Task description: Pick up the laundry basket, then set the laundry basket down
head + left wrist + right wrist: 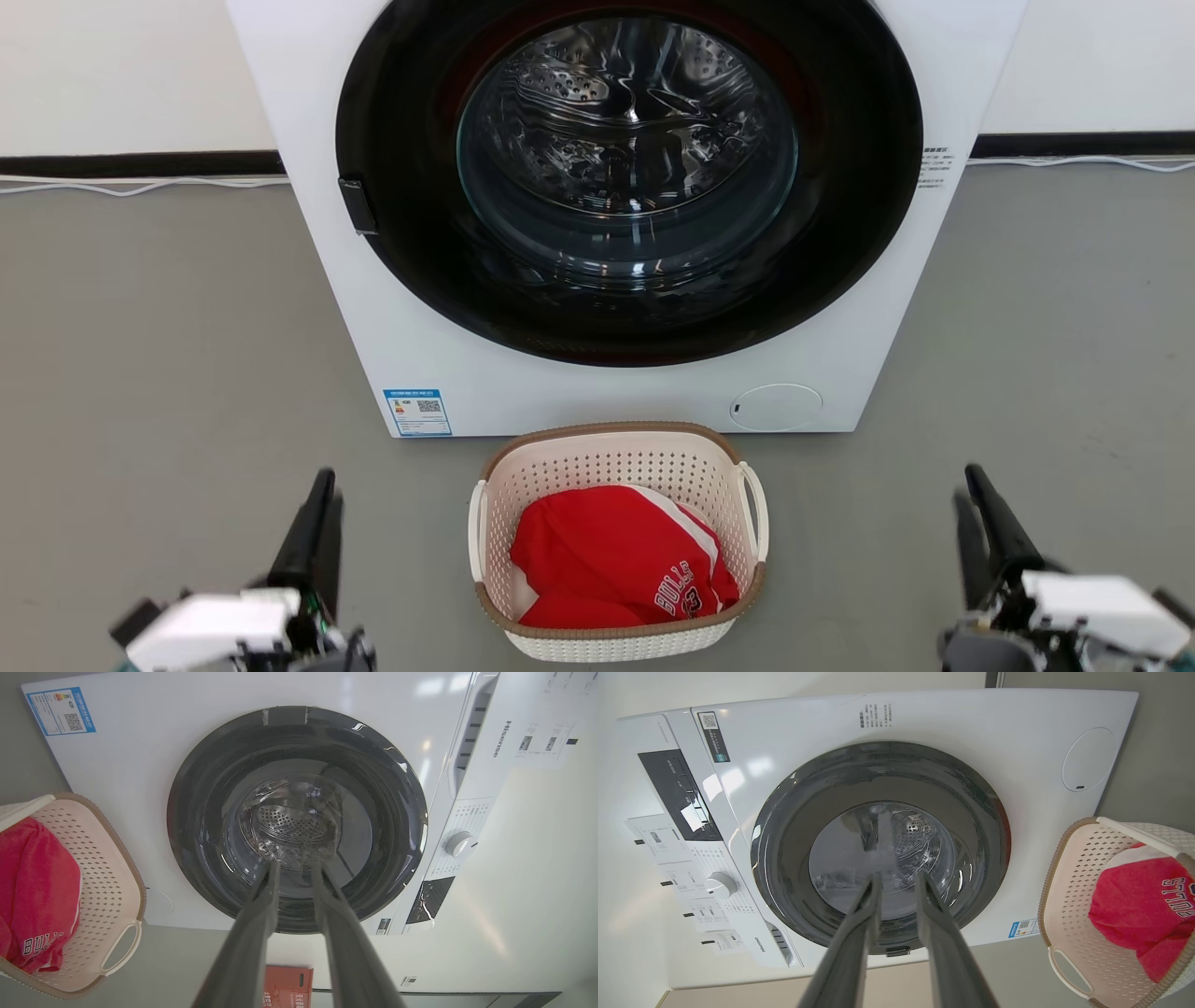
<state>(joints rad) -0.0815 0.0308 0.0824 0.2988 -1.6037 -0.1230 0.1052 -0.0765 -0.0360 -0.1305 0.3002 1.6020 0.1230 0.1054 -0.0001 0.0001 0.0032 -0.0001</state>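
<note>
1. The left pincer [327, 485] rises at the lower left of the head view. In its own wrist view, the left pincer [295, 864] has its two dark fingers slightly apart, with nothing between them.
2. The right pincer [966, 481] stands at the lower right. Its wrist view shows the right pincer [896, 873] with the same narrow gap, also empty.
3. The laundry basket [597, 467] sits upright on the grey floor [168, 355], between the two pincers and well apart from both.
4. A crumpled red jersey [607, 551] with white lettering lies inside the basket.
5. The white washing machine [868, 355] stands just behind the basket, and its steel drum shows through the round dark door [625, 177].
</note>
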